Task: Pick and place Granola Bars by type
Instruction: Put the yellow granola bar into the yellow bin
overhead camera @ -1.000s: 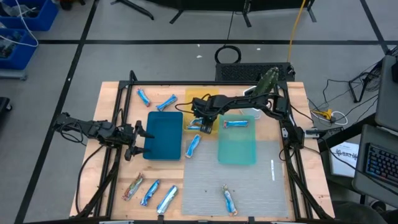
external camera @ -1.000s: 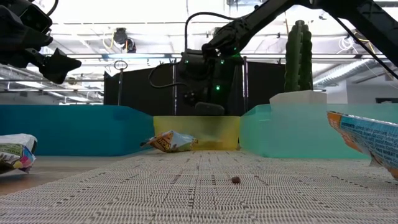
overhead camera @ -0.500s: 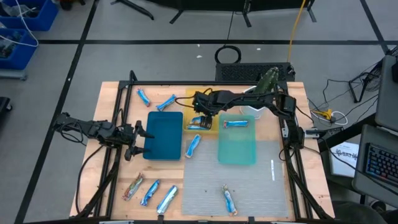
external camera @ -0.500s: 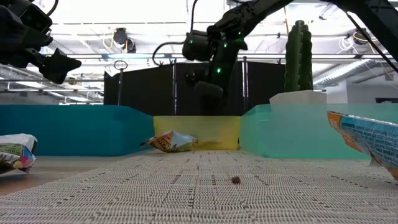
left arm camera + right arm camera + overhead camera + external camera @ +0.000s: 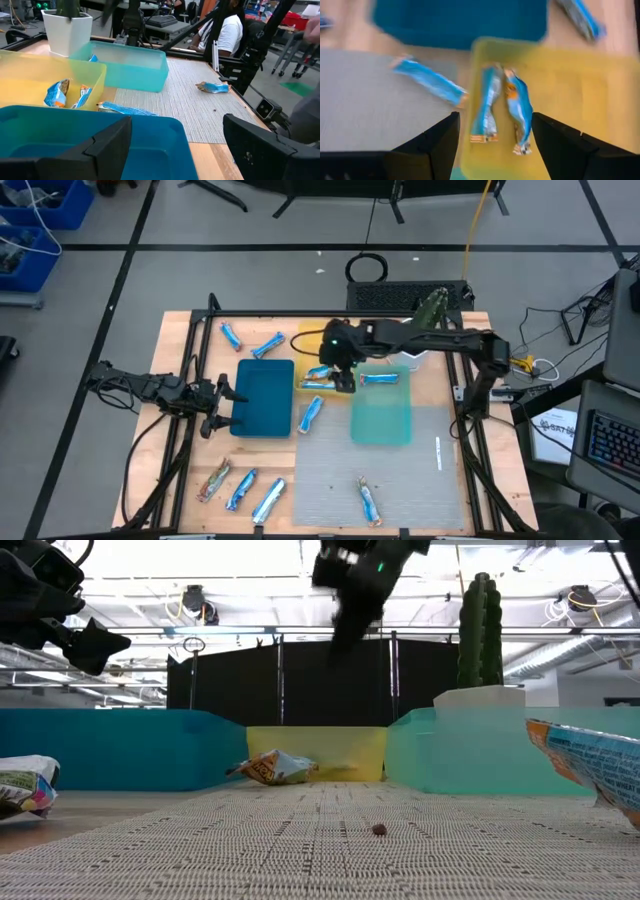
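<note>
Granola bars [image 5: 502, 102] lay directly beneath the right tool [image 5: 492, 145], two of them side by side in the yellow tray [image 5: 580, 95]. The right tool [image 5: 340, 365] was seen held high over that tray's edge with its fingers partly open and nothing between them, a height judged to keep it clear of the tray walls for travel to the next bar. Just outside the yellow tray, a blue-and-white bar [image 5: 427, 80] was seen on the grey mat, near the blue tray [image 5: 262, 395]. One bar [image 5: 378, 378] had been placed in the teal tray [image 5: 382, 420], which suggested that each tray was meant for one type. Further bars were left scattered: two [image 5: 250, 342] at the far left of the bench [image 5: 185, 325], three [image 5: 240, 488] at the near left corner, and one [image 5: 369, 501] near the front edge. The left tool [image 5: 222, 402] was parked beside the blue tray, its fingers [image 5: 107, 145] held wide and empty, presumably to stay out of the working arm's way.
</note>
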You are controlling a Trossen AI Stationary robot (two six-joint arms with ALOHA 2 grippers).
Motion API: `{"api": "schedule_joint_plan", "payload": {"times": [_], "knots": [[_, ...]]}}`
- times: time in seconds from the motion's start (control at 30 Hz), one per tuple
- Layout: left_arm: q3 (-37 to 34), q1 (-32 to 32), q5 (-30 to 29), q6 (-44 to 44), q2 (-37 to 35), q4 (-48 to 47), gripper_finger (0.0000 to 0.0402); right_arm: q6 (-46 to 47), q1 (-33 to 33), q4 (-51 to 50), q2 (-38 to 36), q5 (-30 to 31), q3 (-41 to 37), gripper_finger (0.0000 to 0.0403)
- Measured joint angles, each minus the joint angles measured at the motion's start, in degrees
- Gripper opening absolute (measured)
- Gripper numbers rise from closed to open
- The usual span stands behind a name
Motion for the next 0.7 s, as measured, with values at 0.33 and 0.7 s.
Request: {"api": "schedule_joint_plan", "payload": {"times": [0.33,0.7], "knots": [[0.0,0.0,0.0,0.0,0.0,0.0,0.0310,-21.4,10.8,-0.1,-9.0,-7.5,0.0,0.0238],[0.0,0.0,0.0,0.0,0.0,0.0,0.0310,-29.2,28.2,1.5,-8.7,-9.2,0.1,0.0238]]}}
